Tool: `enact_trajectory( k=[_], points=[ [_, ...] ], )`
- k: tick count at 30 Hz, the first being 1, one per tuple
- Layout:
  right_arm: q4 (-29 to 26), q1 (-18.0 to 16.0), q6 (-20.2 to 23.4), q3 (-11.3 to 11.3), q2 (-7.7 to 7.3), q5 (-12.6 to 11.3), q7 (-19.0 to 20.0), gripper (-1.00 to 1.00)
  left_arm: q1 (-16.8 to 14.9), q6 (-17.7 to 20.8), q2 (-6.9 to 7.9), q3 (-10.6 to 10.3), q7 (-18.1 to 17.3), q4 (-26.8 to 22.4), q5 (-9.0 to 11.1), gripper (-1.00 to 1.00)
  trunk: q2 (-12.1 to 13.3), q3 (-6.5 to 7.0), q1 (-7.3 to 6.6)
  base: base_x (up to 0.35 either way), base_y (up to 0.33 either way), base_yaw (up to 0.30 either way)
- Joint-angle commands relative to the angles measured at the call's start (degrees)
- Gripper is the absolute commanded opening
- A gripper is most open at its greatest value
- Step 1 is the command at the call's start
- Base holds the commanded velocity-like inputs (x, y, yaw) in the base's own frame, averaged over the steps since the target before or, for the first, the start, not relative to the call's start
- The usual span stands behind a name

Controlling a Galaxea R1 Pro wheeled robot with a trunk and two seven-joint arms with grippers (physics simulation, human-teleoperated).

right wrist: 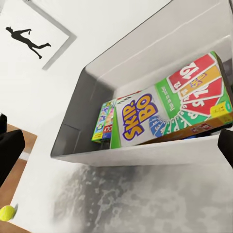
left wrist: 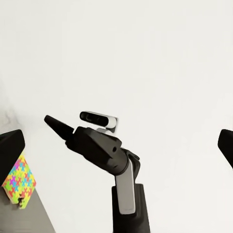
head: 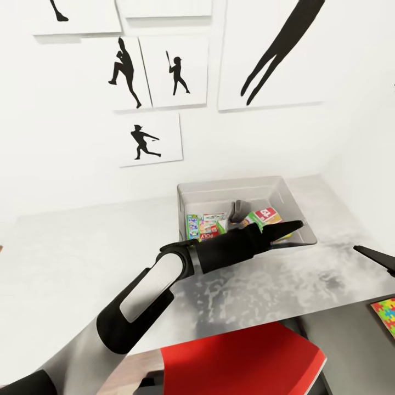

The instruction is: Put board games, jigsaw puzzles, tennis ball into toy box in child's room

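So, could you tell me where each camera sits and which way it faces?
Head view: high on the robot, looking down over the table at the toy box; the left arm reaches toward it.
Left wrist view: on that arm, facing a white wall, the right arm and a jigsaw puzzle; left fingers at the edges.
Right wrist view: close to the toy box, facing its board games; right fingers show.
Shared: head and right wrist views, the toy box.

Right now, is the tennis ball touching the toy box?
Apart. The right wrist view shows the tennis ball far from the toy box, with bare surface between.
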Motion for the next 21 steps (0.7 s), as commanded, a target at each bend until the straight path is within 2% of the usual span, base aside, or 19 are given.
enact_trajectory(
  k=[1, 7, 21],
  points=[
    [0.0, 0.0, 0.3, 0.0, -0.04, 0.0, 0.2, 1.0, 0.3, 0.1, 0.27, 0.1, 0.5, -0.1, 0.6, 1.0, -0.1, 0.02, 0.04, 0.0, 0.0, 0.0],
    [0.0, 0.0, 0.3, 0.1, -0.08, 0.1, 0.2, 1.0, 1.7, -0.2, 1.2, 1.6, 0.3, -0.1, 0.5, 1.0, -0.1, 0.57, 0.04, -0.01, 0.0, 0.0],
    [0.0, 0.0, 0.3, 1.4, -0.34, 0.1, 0.0, 1.0, 2.8, -0.3, 1.63, 2.8, -0.7, -0.1, 0.4, 1.0, -0.1, 1.87, 0.04, -0.102, 0.0, 0.0]
  ],
)
